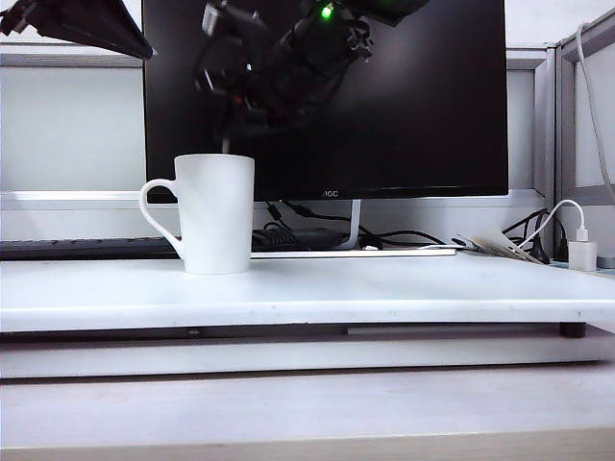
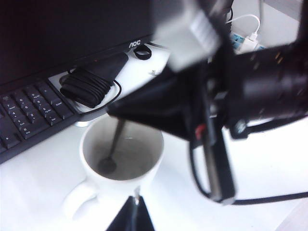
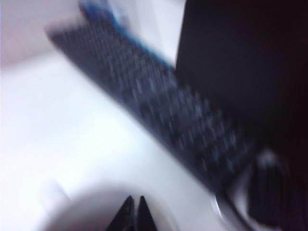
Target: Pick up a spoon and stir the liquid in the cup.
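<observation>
so there's one cup (image 1: pixel 217 213) on the white table (image 1: pixel 384 293), standing upright on the left side with its looped handle facing left, and one spoon (image 2: pixel 114 144) in it. from the left wrist view you can see the spoon's thin handle slanting down into the mug, bowl end sitting in the liquid at the bottom. in the exterior view just a sliver of handle pokes up above the rim.

two grippers. the right gripper (image 3: pixel 133 211) is right above the cup's mouth, reaching in from the upper right; its fingertips are pressed together. it looks like it's pinching the top of the spoon handle, since the handle runs straight up into it in the left wrist view.

the left gripper (image 2: pixel 131 216) hangs high up on the left, well away from the cup, not touching the spoon. only its dark tip shows, so i can't tell if it's open or not.

behind it all: one monitor (image 1: pixel 413 96), one keyboard (image 2: pixel 29 110), one coiled black power brick (image 2: pixel 89 82).
</observation>
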`<move>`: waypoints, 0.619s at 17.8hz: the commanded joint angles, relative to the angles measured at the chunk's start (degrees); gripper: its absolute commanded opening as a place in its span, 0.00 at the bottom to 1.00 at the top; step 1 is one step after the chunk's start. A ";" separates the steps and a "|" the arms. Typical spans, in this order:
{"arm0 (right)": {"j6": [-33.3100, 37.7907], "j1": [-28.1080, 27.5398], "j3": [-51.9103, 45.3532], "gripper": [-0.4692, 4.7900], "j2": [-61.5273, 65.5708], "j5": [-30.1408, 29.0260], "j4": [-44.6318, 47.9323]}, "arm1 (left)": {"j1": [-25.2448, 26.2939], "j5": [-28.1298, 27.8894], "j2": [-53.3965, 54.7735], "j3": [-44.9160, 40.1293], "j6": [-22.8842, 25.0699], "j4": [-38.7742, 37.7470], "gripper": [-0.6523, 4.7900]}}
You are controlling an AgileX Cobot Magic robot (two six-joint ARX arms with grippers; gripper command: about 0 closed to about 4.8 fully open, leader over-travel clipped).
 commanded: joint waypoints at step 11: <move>-2.32 0.09 2.95 0.08 -1.66 2.40 -0.11 | 0.04 0.28 -0.15 0.20 0.04 0.55 0.11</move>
